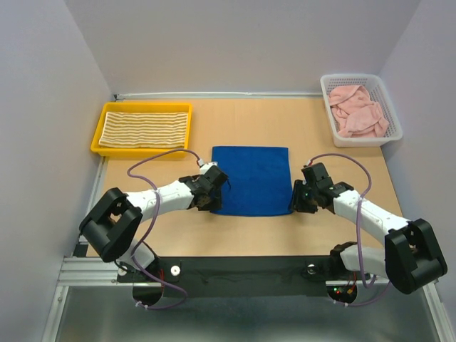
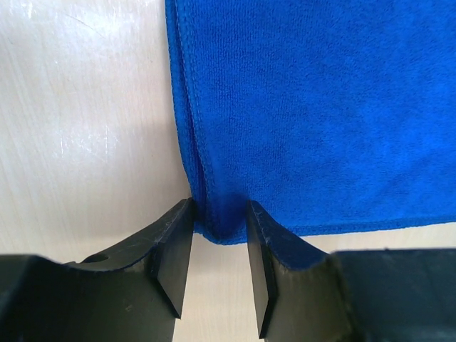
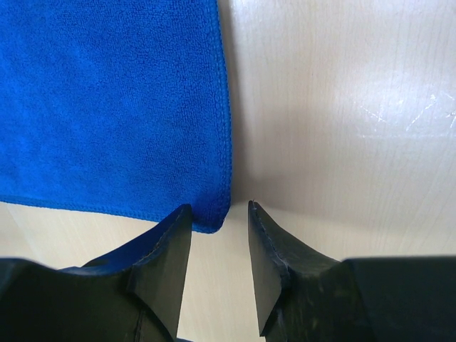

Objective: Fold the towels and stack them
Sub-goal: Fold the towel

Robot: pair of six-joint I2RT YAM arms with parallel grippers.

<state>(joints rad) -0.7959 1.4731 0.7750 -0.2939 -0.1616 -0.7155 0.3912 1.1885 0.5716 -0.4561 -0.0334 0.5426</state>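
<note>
left hand (image 2: 219,206) sits low at the near-left corner of the blue towel (image 1: 251,179). its fingers (image 2: 167,249) stand apart, one on each side of the corner. the hem lies in the gap and is not pinched.

right hand (image 3: 219,206) sits at the near-right corner, fingers likewise apart and holding nothing. here the corner lies against the finger on the towel side, and bare bench (image 1: 235,231) shows through most of the gap.

the step in hand appears to be taking both near corners for a fold toward the far edge. recommended procedure:
- shift the right hand slightly toward the towel so the corner sits centred in the gap.
- at the left corner the edge shows two layers, so seat the fingers deep enough to catch both.
- close both hands together, not one after the other.
- lift only until the cloth clears the bench, keeping the near edge taut between the hands.
- carry both corners evenly and lay them corner on corner.

the blue towel lies flat and square at mid-bench. beyond it, far left, a yellow tray (image 1: 97,135) holds the striped towel (image 1: 142,128), laid flat. far right, a white basket (image 1: 326,107) holds the pink towel (image 1: 360,110), crumpled.
</note>
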